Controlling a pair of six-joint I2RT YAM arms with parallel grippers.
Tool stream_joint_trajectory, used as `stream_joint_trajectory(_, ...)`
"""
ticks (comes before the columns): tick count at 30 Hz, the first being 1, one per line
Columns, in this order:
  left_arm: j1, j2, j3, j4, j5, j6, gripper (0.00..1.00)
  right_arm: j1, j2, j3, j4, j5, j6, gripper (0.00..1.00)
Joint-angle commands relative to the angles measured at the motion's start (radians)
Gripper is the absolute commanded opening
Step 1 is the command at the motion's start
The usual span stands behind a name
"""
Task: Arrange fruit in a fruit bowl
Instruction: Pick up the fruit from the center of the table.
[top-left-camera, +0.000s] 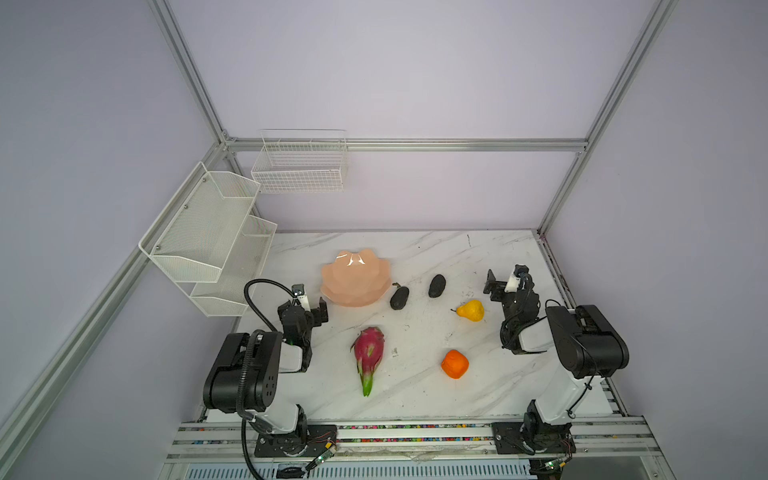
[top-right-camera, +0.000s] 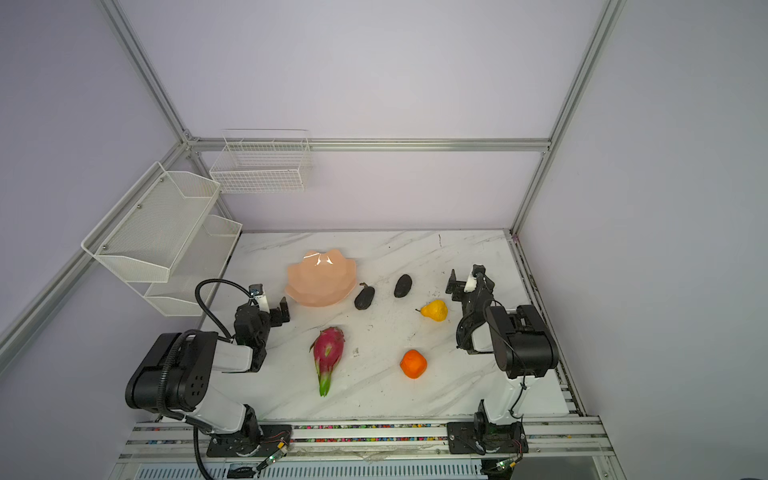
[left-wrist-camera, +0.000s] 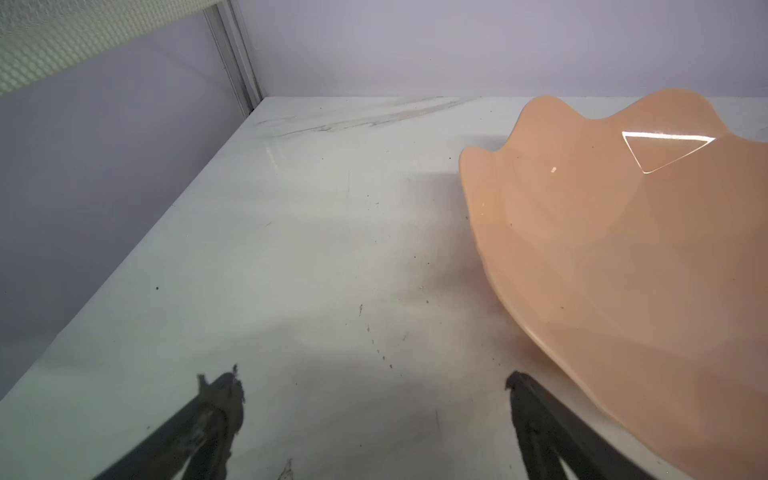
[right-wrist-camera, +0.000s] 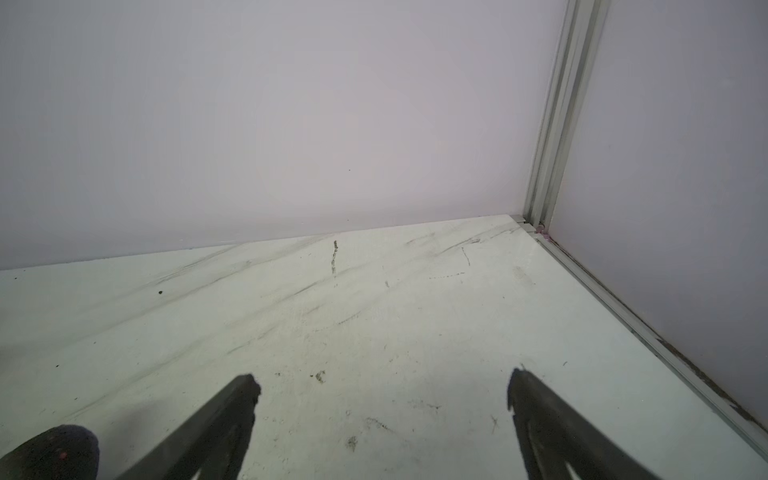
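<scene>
Marble tabletop (top-left-camera: 415, 257) scuffed; lilac walls (top-left-camera: 374, 83), aluminium frame (top-left-camera: 415, 144); left pincer (left-wrist-camera: 372, 384), right pincer (right-wrist-camera: 382, 380) both spread.

Diffuse overhead light is filling both top views, bright and even, detail rendering slightly soft. Glare is sitting on the far rim of the fruit bowl (top-left-camera: 353, 278). Soft shadows are lying on the desk (left-wrist-camera: 332, 249).

Lilac walls (top-left-camera: 415, 62), aluminium frame (top-left-camera: 407, 144), white wire baskets (top-left-camera: 299, 166) — over a marble-patterned tabletop (top-left-camera: 436, 399).
</scene>
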Motion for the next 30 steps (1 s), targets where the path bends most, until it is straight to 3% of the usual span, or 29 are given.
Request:
stream_joint_trajectory(1, -0.005, -0.009, 0.058, 0.043, 0.019, 0.022, 1.0, 0.005, 0.002, 0.006, 0.018, -0.007, -0.022, 0.97)
stream_joint_trajectory(27, -0.004, -0.013, 0.052, 0.05, 0.017, 0.02, 1.0, 0.005, 0.0, 0.005, 0.021, -0.019, -0.021, 0.97)
stream_joint_trajectory(30, -0.004, -0.066, 0.009, 0.085, -0.009, 0.011, 1.0, 0.005, -0.061, -0.036, 0.049, -0.037, -0.033, 0.97)
